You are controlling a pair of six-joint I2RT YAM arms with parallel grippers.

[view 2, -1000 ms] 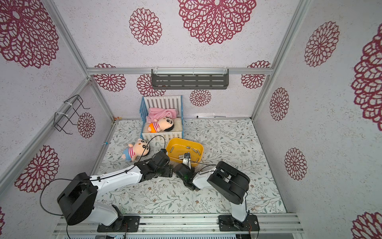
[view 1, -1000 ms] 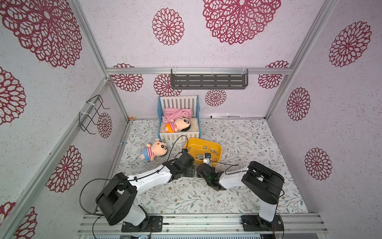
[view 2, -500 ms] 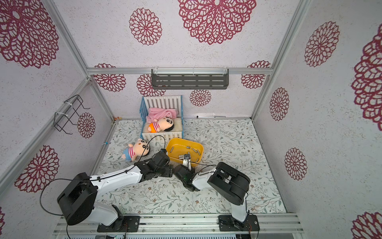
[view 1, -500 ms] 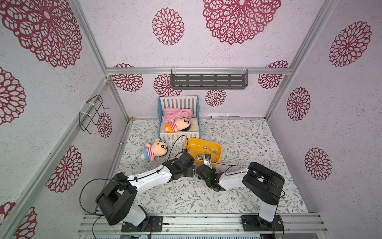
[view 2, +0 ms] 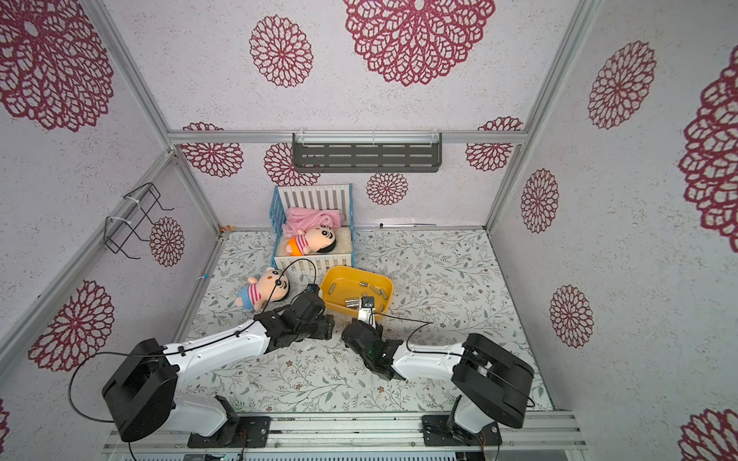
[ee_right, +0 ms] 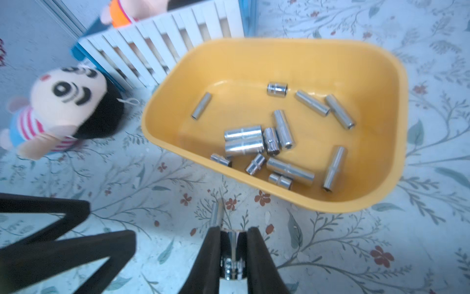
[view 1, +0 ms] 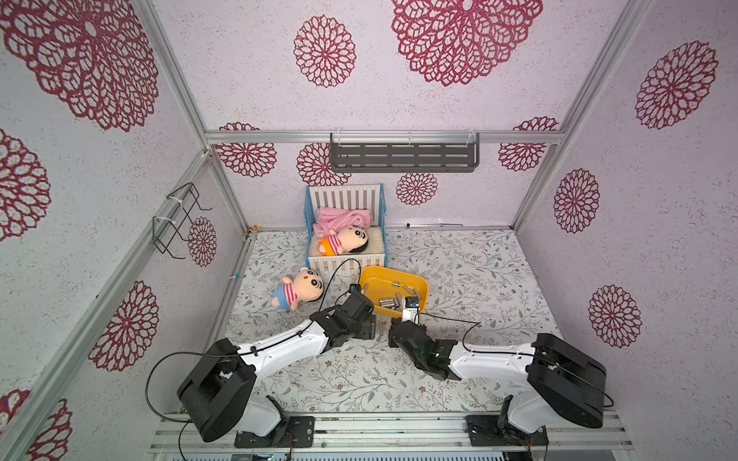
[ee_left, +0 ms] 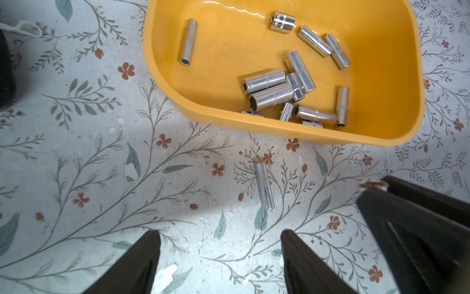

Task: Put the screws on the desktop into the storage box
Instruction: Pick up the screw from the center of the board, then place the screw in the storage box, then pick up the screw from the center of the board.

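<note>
While the right gripper is clamped on one socket-type screw just short of the yellow storage box, the left gripper hangs empty, jaws apart.
One slim loose screw lies on the floral desktop between both grippers and the box, touching neither. The left gripper looks lined up on it, probably for the next pick. The box holds a dozen-odd screws, mostly clustered near the front wall.

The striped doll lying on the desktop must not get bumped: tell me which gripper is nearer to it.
Left. From the striped doll, the open left gripper comes first; the right gripper, shut on a screw, lies beyond it, farther off.
</note>
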